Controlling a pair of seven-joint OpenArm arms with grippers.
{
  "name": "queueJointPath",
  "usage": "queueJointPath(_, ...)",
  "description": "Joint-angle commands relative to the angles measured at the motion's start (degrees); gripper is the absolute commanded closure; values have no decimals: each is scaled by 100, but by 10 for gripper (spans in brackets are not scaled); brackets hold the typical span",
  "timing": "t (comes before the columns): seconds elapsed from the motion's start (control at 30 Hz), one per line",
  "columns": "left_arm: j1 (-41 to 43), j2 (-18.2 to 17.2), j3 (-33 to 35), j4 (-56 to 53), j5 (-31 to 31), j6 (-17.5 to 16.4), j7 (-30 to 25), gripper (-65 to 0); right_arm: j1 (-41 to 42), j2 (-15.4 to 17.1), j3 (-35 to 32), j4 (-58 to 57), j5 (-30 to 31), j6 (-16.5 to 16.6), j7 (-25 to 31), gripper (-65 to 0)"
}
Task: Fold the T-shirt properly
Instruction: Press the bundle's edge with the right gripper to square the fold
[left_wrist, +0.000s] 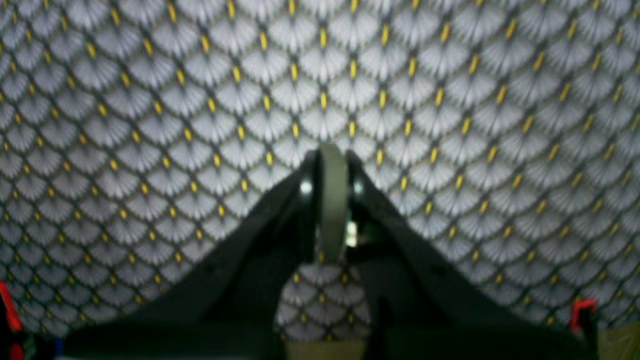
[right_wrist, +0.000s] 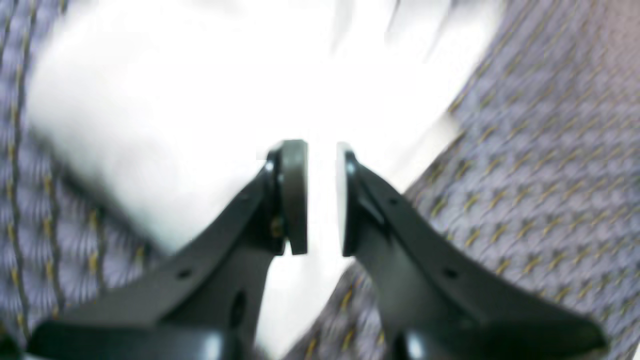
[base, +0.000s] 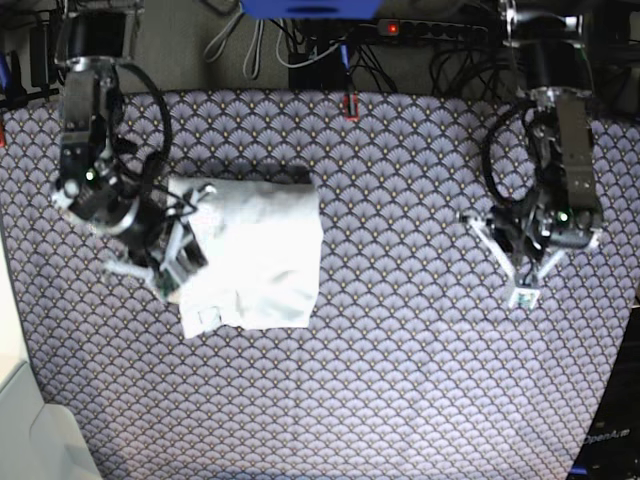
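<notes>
1. The white T-shirt (base: 252, 255) lies folded into a rough rectangle on the left part of the fan-patterned desk (base: 400, 380) in the base view.
2. The right tool (right_wrist: 321, 197) hangs at the shirt's left edge, its jaws slightly apart and holding nothing.
3. The left tool (left_wrist: 332, 200) is pressed closed and empty, well apart from the shirt over bare patterned cloth.

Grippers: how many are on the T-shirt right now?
1. The right gripper sits open at the edge of the folded T-shirt. The left gripper is shut over bare patterned cloth, well clear of it.
</notes>
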Motion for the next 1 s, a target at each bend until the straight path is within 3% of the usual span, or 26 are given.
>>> queueJointPath(0.0, -81, -55, -40, 188, 16, -9, -75, -3, 255, -67, -132, 96, 79, 8, 133, -81)
queueJointPath(0.13, 244, -20, -594, 513, -19, -35, -75, -3, 642, -199, -703, -141, 79, 8, 124, -81)
queueJointPath(0.43, 877, -55, -1526, 566, -19, -52, -75, -3, 1846, -683, -1802, -2128, 79, 8, 238, -81)
queueJointPath(0.6, 1193, -55, -1833, 856, -19, -61, -75, -3, 2136, -665, -1864, -2919, 79, 8, 757, -81)
queueJointPath(0.97, 1800, -55, -1842, 1260, -19, -61, -75, -3, 3068, -577, -1872, -4704, 79, 8, 1733, -81)
